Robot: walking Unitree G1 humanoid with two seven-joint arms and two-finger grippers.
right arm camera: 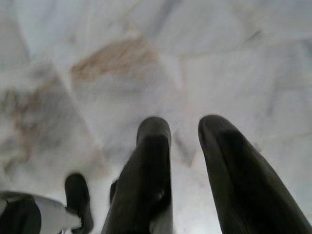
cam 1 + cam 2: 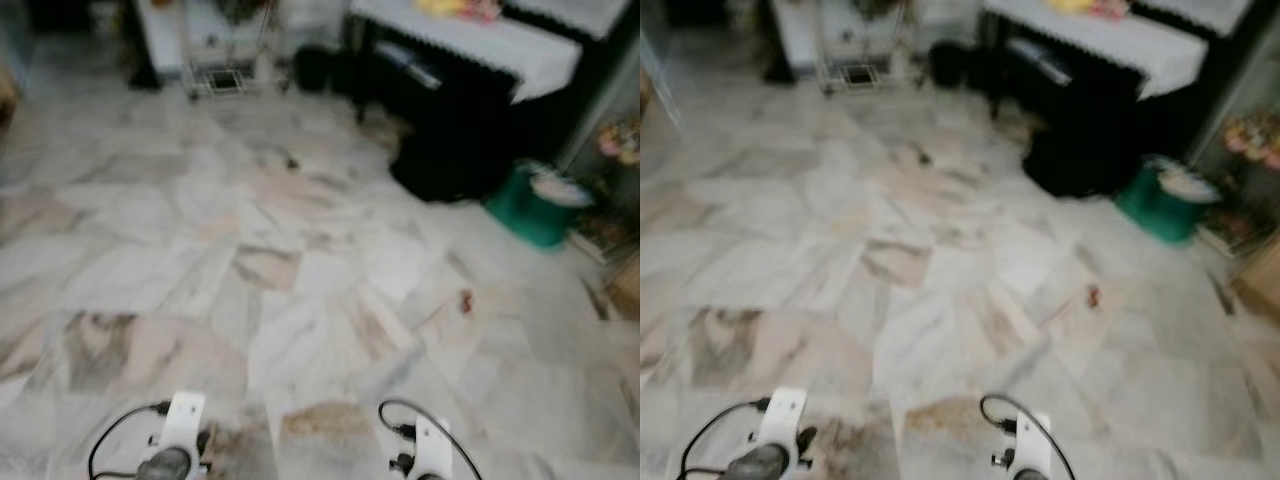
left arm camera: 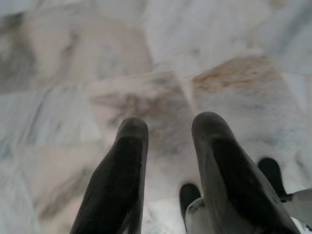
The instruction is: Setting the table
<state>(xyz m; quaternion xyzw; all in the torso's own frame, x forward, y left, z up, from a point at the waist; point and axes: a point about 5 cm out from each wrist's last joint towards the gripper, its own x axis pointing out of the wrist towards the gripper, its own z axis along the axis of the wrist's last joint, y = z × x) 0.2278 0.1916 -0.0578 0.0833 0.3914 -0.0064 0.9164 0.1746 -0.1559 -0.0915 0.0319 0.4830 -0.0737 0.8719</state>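
Note:
A table with a white cloth [image 2: 500,40] stands at the far right, with blurred yellow and pink things [image 2: 455,8] on it. My left arm [image 2: 180,440] and right arm [image 2: 430,450] hang low at the near edge of the head view, over the marble floor [image 2: 300,250]. The wrist views show the left gripper [image 3: 168,129] and the right gripper [image 1: 185,126] pointing down at the floor. Each has its two black fingers apart with nothing between them.
Dark furniture [image 2: 450,110] sits under and in front of the clothed table. A green basket [image 2: 535,205] stands on the floor at the right. A white cabinet with a wire rack [image 2: 225,50] stands at the back. A small red spot [image 2: 466,300] lies on the floor.

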